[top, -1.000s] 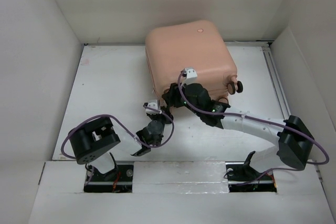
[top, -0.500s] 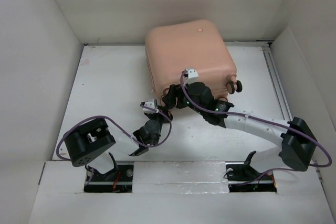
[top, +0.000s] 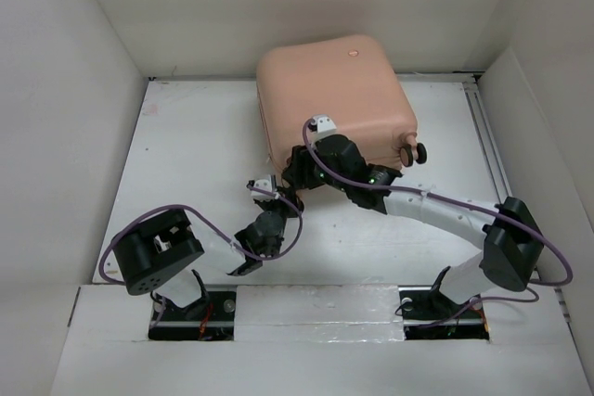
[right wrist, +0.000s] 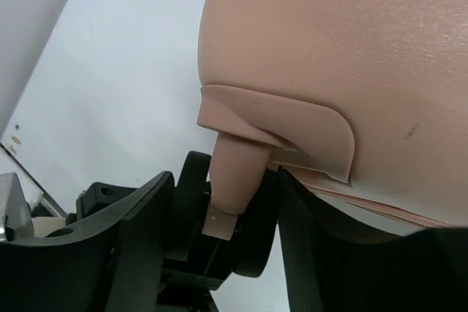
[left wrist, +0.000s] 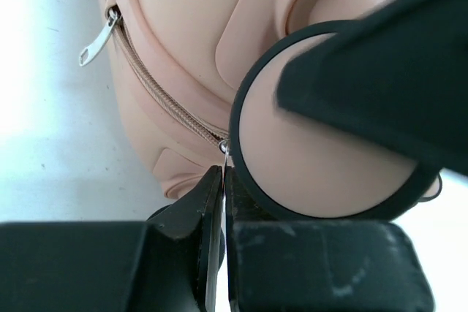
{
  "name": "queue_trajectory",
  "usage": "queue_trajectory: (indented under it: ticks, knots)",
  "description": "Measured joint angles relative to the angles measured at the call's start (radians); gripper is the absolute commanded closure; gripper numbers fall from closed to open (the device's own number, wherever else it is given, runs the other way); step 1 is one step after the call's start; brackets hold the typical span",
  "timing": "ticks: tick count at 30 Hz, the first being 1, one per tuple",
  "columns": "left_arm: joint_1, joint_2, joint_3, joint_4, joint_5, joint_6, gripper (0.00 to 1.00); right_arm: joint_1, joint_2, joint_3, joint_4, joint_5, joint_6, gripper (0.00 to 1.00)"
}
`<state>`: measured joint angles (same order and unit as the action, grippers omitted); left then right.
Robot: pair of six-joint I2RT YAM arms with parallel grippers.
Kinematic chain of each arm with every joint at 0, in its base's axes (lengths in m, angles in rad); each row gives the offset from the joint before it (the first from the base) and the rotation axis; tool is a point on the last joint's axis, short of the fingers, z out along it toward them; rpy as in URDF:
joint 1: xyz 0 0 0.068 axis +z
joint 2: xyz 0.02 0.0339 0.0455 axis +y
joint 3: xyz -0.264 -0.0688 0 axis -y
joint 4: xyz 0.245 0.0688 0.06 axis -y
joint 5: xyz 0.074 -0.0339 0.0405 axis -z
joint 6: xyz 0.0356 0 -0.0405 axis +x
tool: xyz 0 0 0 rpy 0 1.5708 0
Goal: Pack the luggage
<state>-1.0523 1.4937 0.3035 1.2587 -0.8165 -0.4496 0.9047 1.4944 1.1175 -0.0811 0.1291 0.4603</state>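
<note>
The left gripper [left wrist: 221, 173] was shut tight, its two dark fingers pressed together on a thin metal zipper pull [left wrist: 224, 147] at the near corner of the luggage [top: 334, 90]. Just beside it on the right, the right gripper [right wrist: 225, 180] had its jaws set wide around a pink, black-rimmed wheel [left wrist: 314, 158]. The wheel filled the gap, so we judged it clamped rather than merely straddled. A pink stem [right wrist: 234, 166] ran from that wheel up into the shell.

From the pinched pull, a line of closed zipper teeth [left wrist: 161, 93] ran away along the seam to a second pull [left wrist: 99, 34], which hung loose and untouched. Between the two pulls the seam looked shut.

From above, the salmon-pink suitcase lay closed on its broad side at the far middle of the white table [top: 186, 136], near the back wall. Another pair of wheels [top: 415, 152] stuck out at its right side. Both arms reached to its near edge, the left from the near left, the right curving in from the near right.

We saw no lining and no loose things waiting to go in. We judged the work to be at the zipper stage. With the lid down and one arm steadying the case, either closing was nearly done or opening had not begun. We could not tell which.
</note>
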Motion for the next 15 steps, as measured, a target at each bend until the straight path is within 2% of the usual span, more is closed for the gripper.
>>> queue_trajectory:
  ticks: [2, 3, 6, 8, 11, 12, 13, 14, 15]
  knots:
    - [0.000, -0.001, -0.001, 0.002, -0.004, 0.000, 1.00, 0.000, -0.002, 0.003, 0.002, 0.009, 0.038, 0.53]
    - [0.001, -0.002, -0.001, 0.002, -0.006, -0.002, 1.00, 0.000, -0.004, 0.003, 0.002, 0.010, 0.048, 0.49]
    - [0.001, -0.002, -0.001, 0.002, -0.006, -0.003, 1.00, 0.000, -0.002, 0.003, 0.003, 0.010, 0.053, 0.29]
    - [0.001, -0.002, -0.001, 0.002, -0.006, -0.005, 1.00, 0.000, 0.002, 0.002, -0.002, 0.010, 0.047, 0.25]
    - [0.001, -0.002, -0.001, 0.002, -0.006, -0.005, 1.00, 0.000, 0.014, -0.011, -0.003, 0.006, 0.050, 0.24]
    - [0.001, -0.002, -0.001, 0.002, -0.006, -0.006, 1.00, 0.000, 0.015, -0.017, -0.003, 0.000, 0.051, 0.28]
    - [0.001, -0.002, -0.001, 0.002, -0.006, -0.006, 1.00, 0.001, 0.015, -0.024, -0.004, -0.006, 0.054, 0.42]
    - [0.001, -0.002, -0.001, 0.002, -0.006, -0.006, 1.00, 0.001, 0.016, -0.030, -0.001, -0.015, 0.059, 0.49]
    - [0.001, -0.002, -0.001, 0.002, -0.007, -0.008, 1.00, 0.005, 0.016, -0.034, -0.001, -0.025, 0.069, 0.61]
